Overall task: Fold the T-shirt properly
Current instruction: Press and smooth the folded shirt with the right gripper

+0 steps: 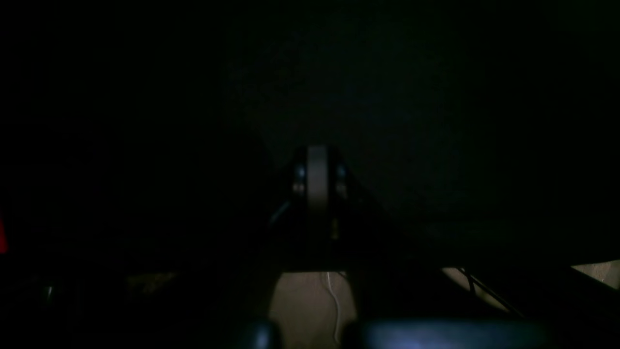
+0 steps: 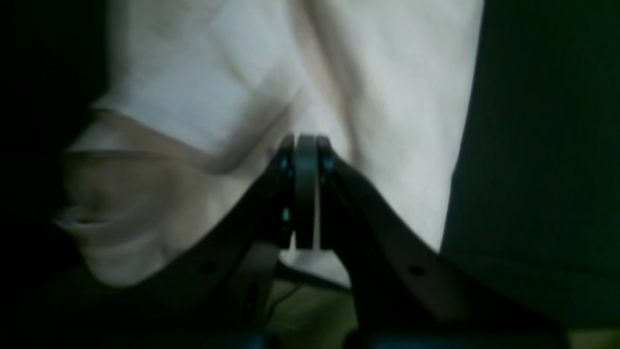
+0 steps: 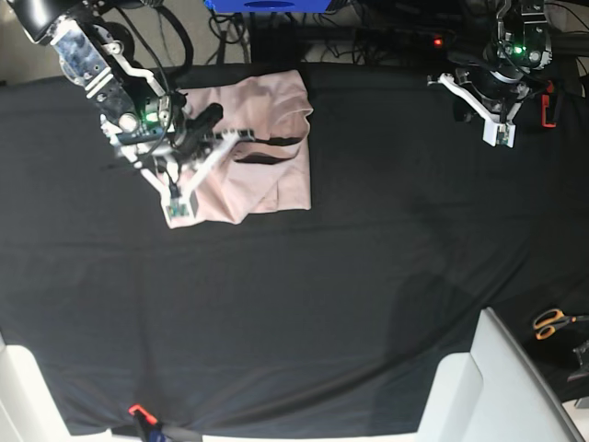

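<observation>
Base view puts your right gripper (image 3: 175,208) directly over the T-shirt (image 3: 276,138), folded at the bench's (image 3: 368,276) far left; jaws pressed together, possibly pinching cloth. Left gripper (image 3: 502,135), jaws together, hangs well apart.

**Pink shirt lies bunched on black-draped table**

A black cloth (image 3: 368,276) covers the table from edge to edge. Directly on it, toward the far left of the base view, lies the pale-pink T-shirt (image 3: 276,138), partly folded and rumpled. Orange-handled scissors (image 3: 552,322) rest at the right edge, beyond a white panel (image 3: 502,387).
</observation>
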`<state>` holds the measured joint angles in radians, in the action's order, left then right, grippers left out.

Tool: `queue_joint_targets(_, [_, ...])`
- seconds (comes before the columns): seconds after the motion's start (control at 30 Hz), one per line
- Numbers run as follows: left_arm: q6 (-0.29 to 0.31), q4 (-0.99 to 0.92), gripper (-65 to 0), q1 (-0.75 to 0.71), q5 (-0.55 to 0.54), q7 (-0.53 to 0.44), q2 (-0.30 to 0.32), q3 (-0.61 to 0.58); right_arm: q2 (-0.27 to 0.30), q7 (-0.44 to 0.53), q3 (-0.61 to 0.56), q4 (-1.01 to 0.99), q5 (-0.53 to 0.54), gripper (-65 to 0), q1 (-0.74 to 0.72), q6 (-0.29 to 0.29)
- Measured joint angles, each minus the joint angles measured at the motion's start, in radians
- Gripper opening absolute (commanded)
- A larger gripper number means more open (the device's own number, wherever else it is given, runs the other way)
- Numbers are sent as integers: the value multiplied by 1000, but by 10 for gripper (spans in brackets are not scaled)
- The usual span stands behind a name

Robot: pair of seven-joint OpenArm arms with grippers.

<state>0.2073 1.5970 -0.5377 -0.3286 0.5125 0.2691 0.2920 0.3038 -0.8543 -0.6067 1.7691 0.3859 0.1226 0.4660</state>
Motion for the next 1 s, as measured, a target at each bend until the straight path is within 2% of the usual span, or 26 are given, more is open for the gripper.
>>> queue_joint_targets(0.07, [-1, 0, -650, 0, 0, -2, 1, 1, -17, 31, -11, -46, -9, -648, -6, 2])
queue_joint_targets(0.17, [0, 0, -650, -3, 0, 0, 0, 1, -55, 45, -13, -98, -5, -650, -19, -89])
queue_joint_targets(0.23, [0, 0, -650, -6, 0, 0, 0, 1, -88, 42, -13, -122, -8, -650, -23, -112])
queue_joint_targets(0.47, [0, 0, -650, -7, 0, 0, 0, 1, -164, 35, -13, -133, -16, -650, -92, -116])
queue_joint_targets(0.53, [0, 0, -650, -8, 0, 0, 0, 1, -185, -10, -13, -134, -16, -650, -110, -115])
queue_joint_targets(0.7, [0, 0, -650, -5, 0, 0, 0, -6, -243, -20, -13, -137, -13, -650, -168, -119])
queue_joint_targets(0.87, [0, 0, -650, -3, 0, -1, 0, -5, -244, -26, -13, -148, -13, -650, -184, -118])
queue_joint_targets(1.0, [0, 0, -650, -3, -1, -2, -1, 1, -176, -108, -7, -28, -13, -650, -106, -121])
